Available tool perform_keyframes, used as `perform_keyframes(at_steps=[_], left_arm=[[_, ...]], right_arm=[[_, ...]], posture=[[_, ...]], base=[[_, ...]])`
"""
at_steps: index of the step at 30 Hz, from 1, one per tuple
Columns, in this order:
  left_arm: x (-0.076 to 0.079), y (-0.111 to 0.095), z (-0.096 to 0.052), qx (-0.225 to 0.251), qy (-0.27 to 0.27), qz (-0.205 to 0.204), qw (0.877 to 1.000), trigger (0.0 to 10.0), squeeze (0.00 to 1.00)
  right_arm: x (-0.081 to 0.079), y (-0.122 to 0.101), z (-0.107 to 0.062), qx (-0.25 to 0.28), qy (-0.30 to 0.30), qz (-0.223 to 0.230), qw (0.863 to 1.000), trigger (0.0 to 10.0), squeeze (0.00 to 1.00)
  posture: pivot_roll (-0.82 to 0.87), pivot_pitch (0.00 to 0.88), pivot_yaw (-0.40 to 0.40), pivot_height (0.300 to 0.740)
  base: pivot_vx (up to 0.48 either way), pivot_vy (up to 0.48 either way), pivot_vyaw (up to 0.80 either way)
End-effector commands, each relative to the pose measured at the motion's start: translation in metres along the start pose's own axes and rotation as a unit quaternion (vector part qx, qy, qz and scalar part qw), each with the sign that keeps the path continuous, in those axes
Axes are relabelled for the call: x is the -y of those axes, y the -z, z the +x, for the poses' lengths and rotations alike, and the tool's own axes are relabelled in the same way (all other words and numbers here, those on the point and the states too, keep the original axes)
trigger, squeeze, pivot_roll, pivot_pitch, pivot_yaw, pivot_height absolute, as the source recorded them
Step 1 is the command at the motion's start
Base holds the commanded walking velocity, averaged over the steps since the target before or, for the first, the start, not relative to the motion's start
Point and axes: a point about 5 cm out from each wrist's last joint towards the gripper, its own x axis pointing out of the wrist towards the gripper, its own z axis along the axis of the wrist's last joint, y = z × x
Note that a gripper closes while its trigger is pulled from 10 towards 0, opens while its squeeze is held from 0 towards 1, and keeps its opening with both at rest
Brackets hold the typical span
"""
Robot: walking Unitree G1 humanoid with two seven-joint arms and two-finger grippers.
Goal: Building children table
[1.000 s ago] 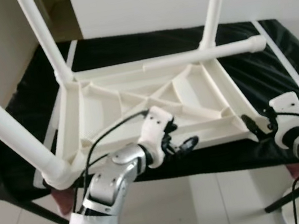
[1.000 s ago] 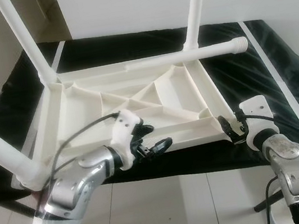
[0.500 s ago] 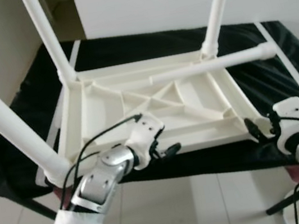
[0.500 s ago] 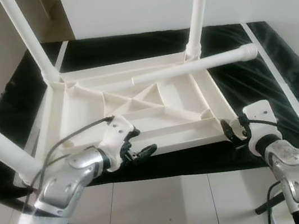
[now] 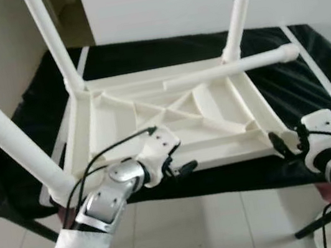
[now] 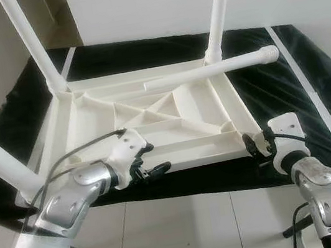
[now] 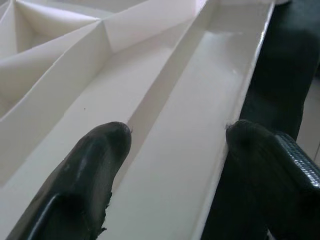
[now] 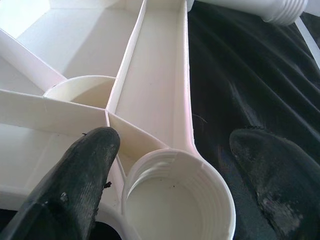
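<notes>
The upside-down white plastic children's table top is lying on the black cloth, three white legs already standing in their sockets. The loose fourth white tube leg is resting across the far side, and it's rolled a bit compared with a second ago.

Left gripper has slid back along the near rim, fingers apart straddling that edge. Right gripper is sitting at the empty threaded corner socket, fingers spread around it. Looks like it's bracing the top before going for that last leg.
</notes>
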Motion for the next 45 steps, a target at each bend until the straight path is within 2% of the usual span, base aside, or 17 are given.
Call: perform_keyframes(at_steps=[1,8,11,15,16,19,27,31,33,35,39,41,42,44,45], left_arm=[[-0.006,0.024,-0.005,-0.063,-0.015,0.000,0.998,10.0,0.00],[-0.014,0.032,-0.012,-0.087,-0.016,0.014,0.996,10.0,0.00],[-0.021,0.037,-0.024,-0.109,-0.005,0.024,0.994,10.0,0.00],[-0.024,0.035,-0.030,-0.104,0.008,0.018,0.994,10.0,0.00],[-0.025,0.032,-0.038,-0.098,0.029,0.017,0.995,10.0,0.00],[-0.026,0.031,-0.042,-0.091,0.040,0.007,0.995,10.0,0.00],[-0.027,0.021,-0.047,-0.063,0.061,-0.008,0.996,10.0,0.00],[-0.030,-0.005,-0.044,0.015,0.061,-0.036,0.997,10.0,0.00],[-0.030,-0.010,-0.043,0.031,0.061,-0.039,0.997,10.0,0.00],[-0.031,-0.022,-0.039,0.067,0.057,-0.060,0.994,10.0,0.00],[-0.031,-0.027,-0.037,0.086,0.053,-0.061,0.993,10.0,0.00],[-0.031,-0.036,-0.030,0.115,0.040,-0.080,0.989,10.0,0.00],[-0.031,-0.036,-0.030,0.115,0.040,-0.080,0.989,10.0,0.00],[-0.028,-0.043,-0.019,0.140,0.015,-0.099,0.985,10.0,0.00],[-0.028,-0.046,-0.014,0.152,-0.002,-0.110,0.982,10.0,0.00]], right_arm=[[-0.005,0.023,-0.006,-0.059,-0.018,0.015,0.998,10.0,0.00],[-0.018,0.028,-0.009,-0.075,-0.067,0.006,0.995,10.0,0.00],[-0.033,0.027,-0.013,-0.070,-0.119,0.015,0.990,10.0,0.00],[-0.040,0.025,-0.016,-0.064,-0.150,0.013,0.987,10.0,0.00],[-0.047,0.022,-0.018,-0.058,-0.178,0.018,0.982,10.0,0.00],[-0.049,0.020,-0.019,-0.053,-0.185,0.014,0.981,10.0,0.00],[-0.043,0.016,-0.015,-0.037,-0.155,0.018,0.987,10.0,0.00],[-0.023,-0.005,-0.005,0.035,-0.072,0.040,0.996,10.0,0.00],[-0.021,-0.008,-0.004,0.046,-0.062,0.043,0.996,10.0,0.00],[-0.016,-0.011,-0.002,0.055,-0.036,0.052,0.997,10.0,0.00],[-0.013,-0.013,-0.001,0.059,-0.025,0.058,0.996,10.0,0.00],[-0.011,-0.017,0.002,0.075,-0.001,0.075,0.994,10.0,0.00],[-0.011,-0.017,0.002,0.075,-0.001,0.075,0.994,10.0,0.00],[-0.013,-0.023,0.006,0.100,0.025,0.093,0.990,10.0,0.00],[-0.012,-0.026,0.009,0.106,0.041,0.085,0.990,10.0,0.00]], posture=[[-0.04,0.066,-0.005,0.740],[-0.04,0.064,-0.004,0.740],[-0.04,0.065,-0.004,0.740],[-0.04,0.067,-0.003,0.740],[-0.04,0.070,-0.006,0.740],[-0.04,0.071,-0.005,0.740],[-0.03,0.081,-0.007,0.740],[-0.04,0.087,-0.003,0.740],[-0.04,0.088,-0.002,0.740],[-0.04,0.088,0.000,0.740],[-0.04,0.088,-0.001,0.740],[-0.03,0.088,0.000,0.740],[-0.03,0.088,0.000,0.740],[-0.04,0.089,0.002,0.740],[-0.04,0.089,0.002,0.740]], base=[[0.000,0.000,0.00],[0.000,0.000,0.00],[0.000,0.000,0.00],[0.000,0.000,0.00],[0.000,0.000,0.00],[0.000,0.000,0.00],[0.000,0.000,0.00],[0.000,0.000,0.00],[0.000,0.000,0.00],[0.000,0.000,0.00],[0.000,0.000,0.00],[0.000,0.000,0.00],[0.000,0.000,0.00],[0.000,0.000,0.00],[0.000,0.000,0.00]])
